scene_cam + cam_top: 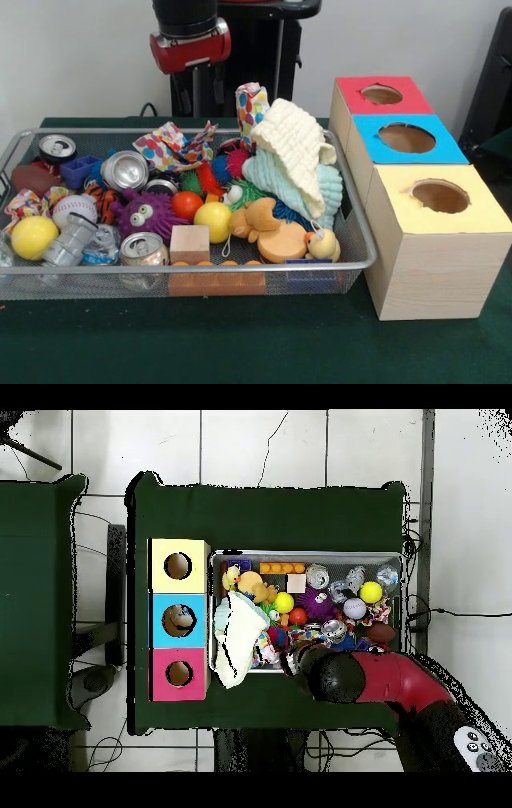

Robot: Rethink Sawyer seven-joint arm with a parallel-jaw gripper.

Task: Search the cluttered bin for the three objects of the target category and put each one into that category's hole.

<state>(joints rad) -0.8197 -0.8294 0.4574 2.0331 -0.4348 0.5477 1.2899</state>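
Observation:
The cluttered bin (240, 268) of silver wire mesh lies on the green table, full of mixed things. It holds drink cans (126, 170), yellow balls (213, 221), a baseball (74, 210), a purple furry toy (148, 212), a wooden block (190, 244), a plush bear (264, 220) and cream and mint cloths (296, 148). Three wooden boxes with round holes stand beside it: red top (352, 88), blue top (372, 148), yellow top (400, 208). My gripper (194, 96) hangs under the red wrist behind the bin's far rim, holding nothing I can see. In the overhead view the arm (340, 674) covers it at the bin (310, 552).
A patterned cloth (172, 146), spiky balls (210, 178), a blue brick (78, 170), a clear plastic bottle (68, 240) and a rubber duck (322, 244) also lie in the bin. The boxes show left of the bin in the overhead view (160, 619). Cables run on the floor.

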